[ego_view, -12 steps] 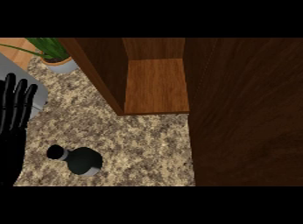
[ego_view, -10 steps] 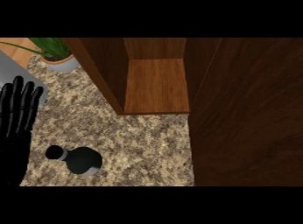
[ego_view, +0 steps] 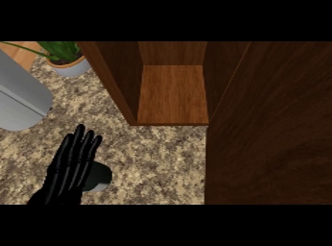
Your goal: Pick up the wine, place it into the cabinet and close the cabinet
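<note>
Noting left hand point(ego_view: 71, 166) at lower left of head view, entering from the bottom edge. Fingers straight and close together, pointing away from the body; released, clasping nothing. Right hand nowhere in view.

Locating wine bottle point(ego_view: 100, 177) directly under and just right of the fingers, mostly covered by them. Showing only a dark rounded portion with a paler patch past the hand's right side. Standing on the speckled granite counter point(ego_view: 161, 158). Cannot tell whether the fingers touch the bottle or hang above it. Neck or cap not visible from this angle.

Placing open wooden cabinet point(ego_view: 172, 93) ahead of the hand and to its right, apart from both hand and bottle. Exposing a lighter brown floor panel between darker side walls. Holding nothing visible inside.

Recording cabinet door point(ego_view: 282, 134) as a broad dark wood panel well to the right of the hand, filling the right part of the view from top to bottom, swung open.

Marking potted plant point(ego_view: 66, 60) far ahead of the hand: green leaves in a pale pot, just left of the cabinet's left wall.

Logging large grey rounded shape point(ego_view: 13, 96) ahead of the hand and to its left, cut by the view's edge. Identity not determinable.
</note>
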